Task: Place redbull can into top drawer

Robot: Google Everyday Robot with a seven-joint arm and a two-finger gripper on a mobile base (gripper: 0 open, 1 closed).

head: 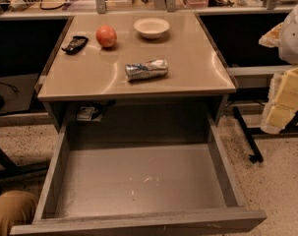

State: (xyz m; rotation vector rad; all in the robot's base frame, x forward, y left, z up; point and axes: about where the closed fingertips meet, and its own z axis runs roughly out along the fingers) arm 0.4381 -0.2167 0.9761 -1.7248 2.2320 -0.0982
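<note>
A slim silver-and-blue metal redbull can [146, 70] is laid sideways on the beige tabletop [197, 58], above the opened grey wooden top drawer [138, 181]. The pincer is partly in view at the right edge, open and empty.

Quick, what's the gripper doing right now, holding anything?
Gripper: partly in view, open and empty.
The redbull can lies on the table, unheld.

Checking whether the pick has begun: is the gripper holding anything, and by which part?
Nothing is seen held: the can lies free on the table; the gripper is partly in view, open and empty.
</note>
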